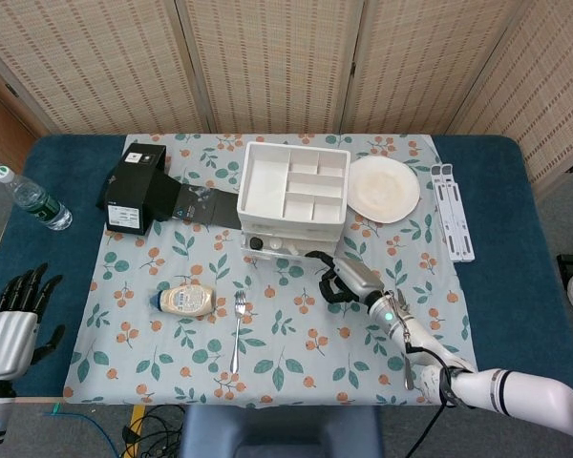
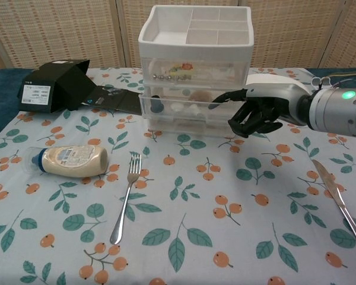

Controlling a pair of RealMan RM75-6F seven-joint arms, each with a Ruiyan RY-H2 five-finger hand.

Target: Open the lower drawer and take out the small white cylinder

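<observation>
The white drawer unit (image 2: 194,41) with clear drawers stands mid-table, also seen from above in the head view (image 1: 294,191). Through the lower drawer's (image 2: 166,122) clear front I see a small white cylinder (image 2: 193,108) among other small items. My right hand (image 2: 258,111) is at the drawer's right front, its forefinger stretched out and its tip touching the drawer's upper edge, the other fingers curled in and holding nothing. My left hand (image 1: 14,320) hangs off the table's front left corner, fingers spread and empty.
A mayonnaise bottle (image 2: 68,160) and a fork (image 2: 126,199) lie front left. A knife (image 2: 339,202) lies under my right forearm. A black box (image 1: 134,186), a plate (image 1: 383,188), a white rack (image 1: 454,224) and a water bottle (image 1: 33,200) lie around the unit.
</observation>
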